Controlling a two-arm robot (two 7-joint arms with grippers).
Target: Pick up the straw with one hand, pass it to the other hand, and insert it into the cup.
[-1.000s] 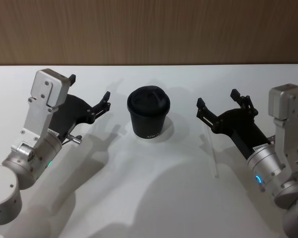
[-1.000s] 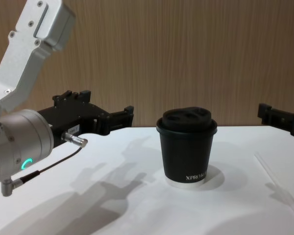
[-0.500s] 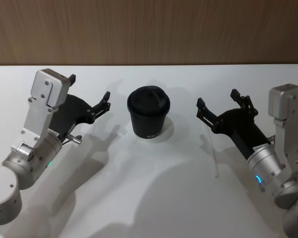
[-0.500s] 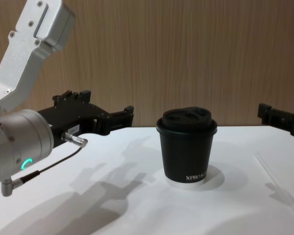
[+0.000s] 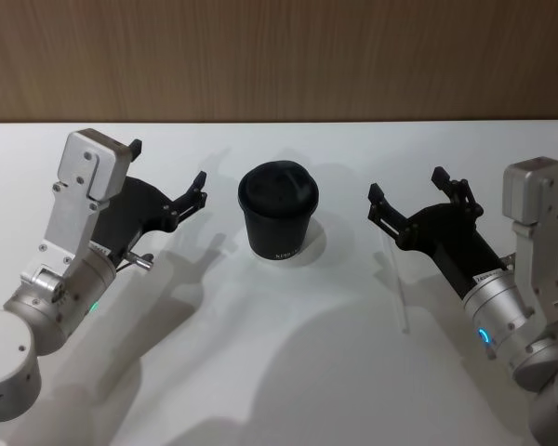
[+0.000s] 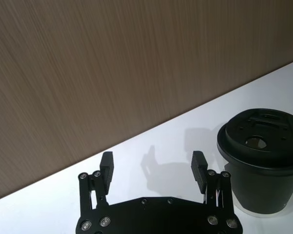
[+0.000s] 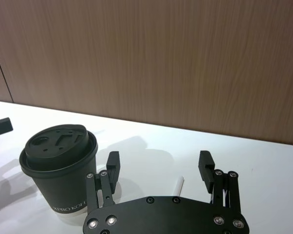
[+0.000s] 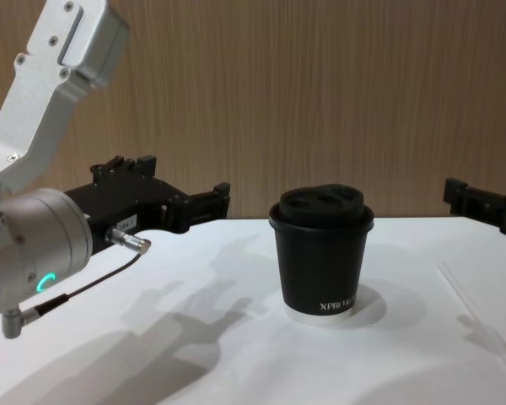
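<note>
Lying flat on the desk (image 5: 288,372) beneath the right gripper (image 5: 405,186), the straw (image 5: 397,293) is looking light and slippery, likely best pinched mid-length. The left gripper (image 5: 167,163) is hovering beside the cup (image 5: 277,214); both jaws spread, empty.

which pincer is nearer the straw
Right. The right pincer hangs open over the far end of the straw; the left pincer, also open, sits across the cup from it.
</note>
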